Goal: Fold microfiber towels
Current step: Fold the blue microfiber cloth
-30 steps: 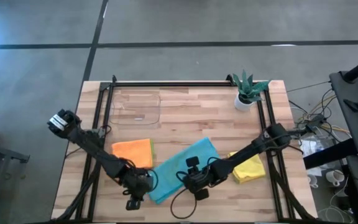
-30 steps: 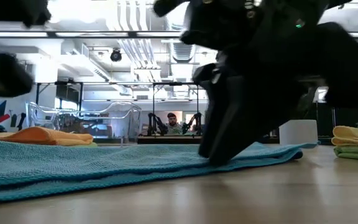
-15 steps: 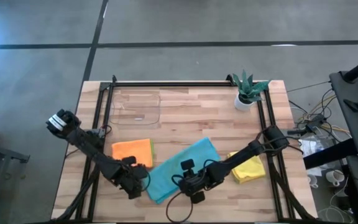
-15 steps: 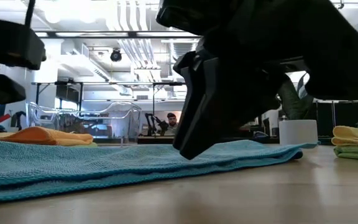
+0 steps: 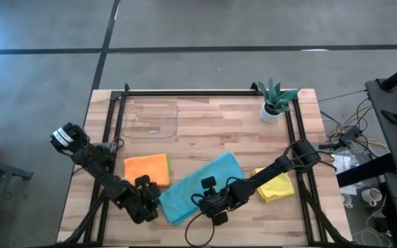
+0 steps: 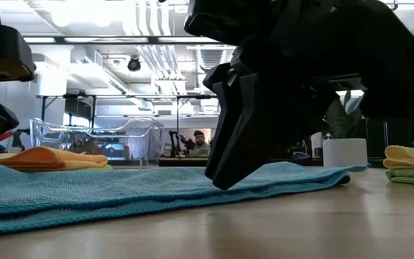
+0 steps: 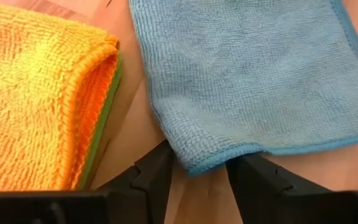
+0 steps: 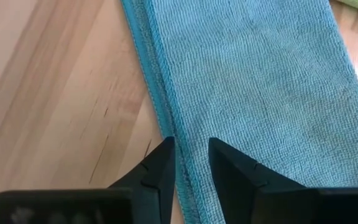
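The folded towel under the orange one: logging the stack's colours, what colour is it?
Lime green, a thin edge beneath the orange towel; the left wrist view shows it best.

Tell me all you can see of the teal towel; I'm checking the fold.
The teal towel is a soft, looped microfiber cloth with a stitched hem, lying flat in a long strip, slanted across the table's front middle. It sits apart from the orange towel and the yellow towel. The left gripper, open, straddles one corner; the right gripper, open, straddles the hem of a long edge.
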